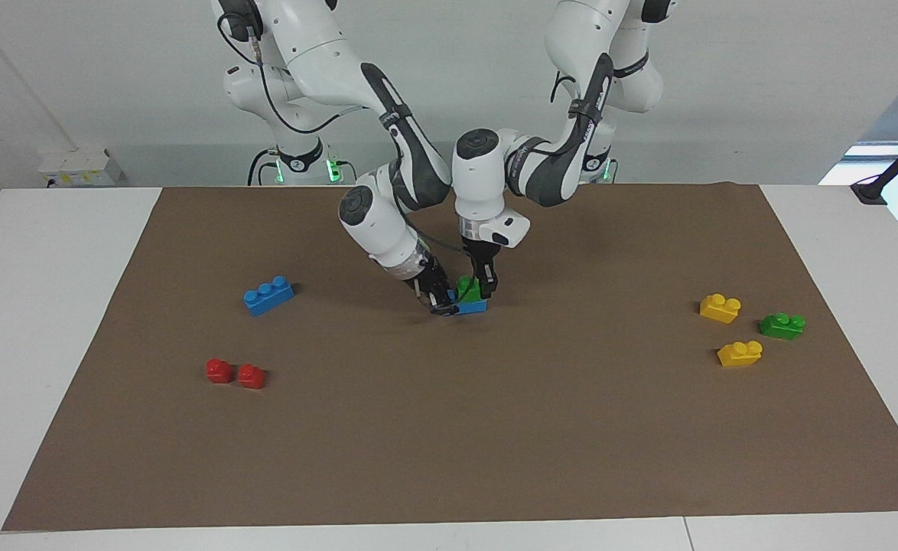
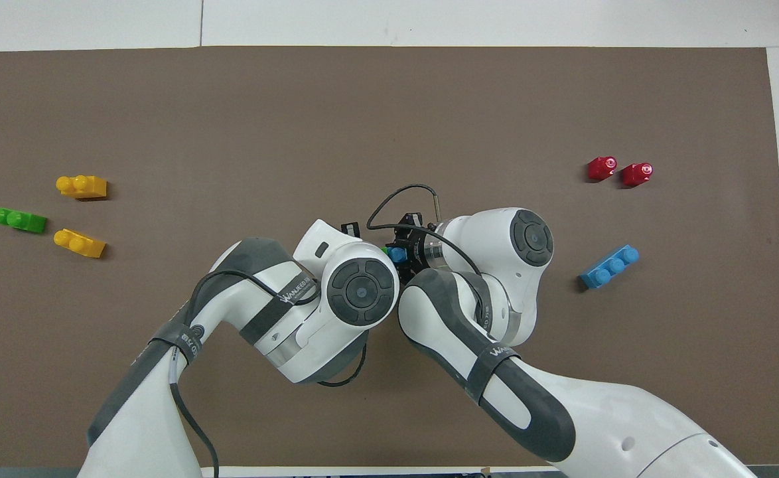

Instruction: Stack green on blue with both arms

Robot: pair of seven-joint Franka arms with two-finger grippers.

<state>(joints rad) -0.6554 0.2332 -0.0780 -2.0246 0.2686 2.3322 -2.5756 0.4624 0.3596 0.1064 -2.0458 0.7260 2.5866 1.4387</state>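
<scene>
In the facing view the green brick [image 1: 467,288] sits on top of the blue brick [image 1: 473,307] at the middle of the brown mat. My left gripper [image 1: 486,288] comes straight down and is shut on the green brick. My right gripper [image 1: 441,304] reaches in at a slant, low over the mat, and is shut on the end of the blue brick toward the right arm's end of the table. In the overhead view only one blue stud [image 2: 397,254] and a sliver of green [image 2: 387,251] show between the two wrists. The left wrist hides the left gripper there.
A second blue brick [image 1: 268,295] and two red bricks [image 1: 219,371] lie toward the right arm's end. Two yellow bricks [image 1: 720,307] [image 1: 740,353] and a darker green brick [image 1: 782,325] lie toward the left arm's end. The mat [image 1: 449,444] covers most of the table.
</scene>
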